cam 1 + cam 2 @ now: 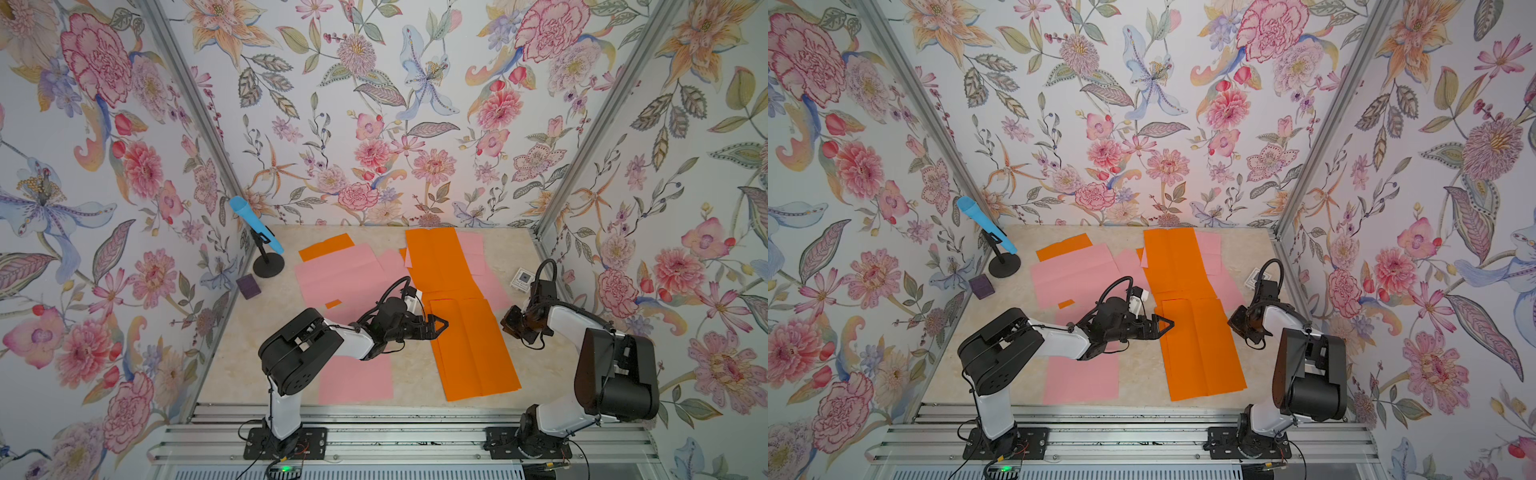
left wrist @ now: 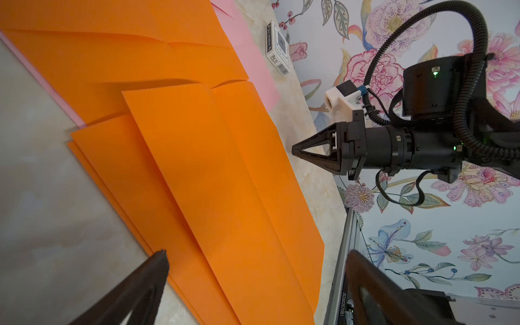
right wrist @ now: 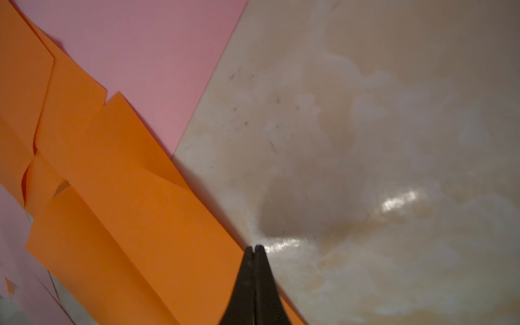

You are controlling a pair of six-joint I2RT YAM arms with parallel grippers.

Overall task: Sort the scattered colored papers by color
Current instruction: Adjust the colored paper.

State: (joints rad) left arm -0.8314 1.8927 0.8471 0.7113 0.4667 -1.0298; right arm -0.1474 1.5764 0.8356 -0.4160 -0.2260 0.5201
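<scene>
Orange papers (image 1: 473,349) lie stacked at the table's middle front, and a longer orange sheet (image 1: 440,262) reaches the back wall. Pink papers (image 1: 345,278) spread at the back left, one pink sheet (image 1: 357,380) lies at the front left, and more pink (image 1: 494,286) shows under the orange at the right. My left gripper (image 1: 440,326) (image 2: 257,253) is open over the orange stack's left edge (image 2: 225,197), nothing between its fingers. My right gripper (image 1: 505,322) (image 3: 254,247) (image 2: 294,150) is shut and empty at the stack's right edge (image 3: 126,211).
A blue tube on a black stand (image 1: 257,226) and a dark purple block (image 1: 248,286) sit at the back left. A small white printed box (image 1: 523,279) lies by the right wall. A small orange scrap (image 1: 333,304) rests on the pink sheets. Metal rails (image 1: 374,415) border the front.
</scene>
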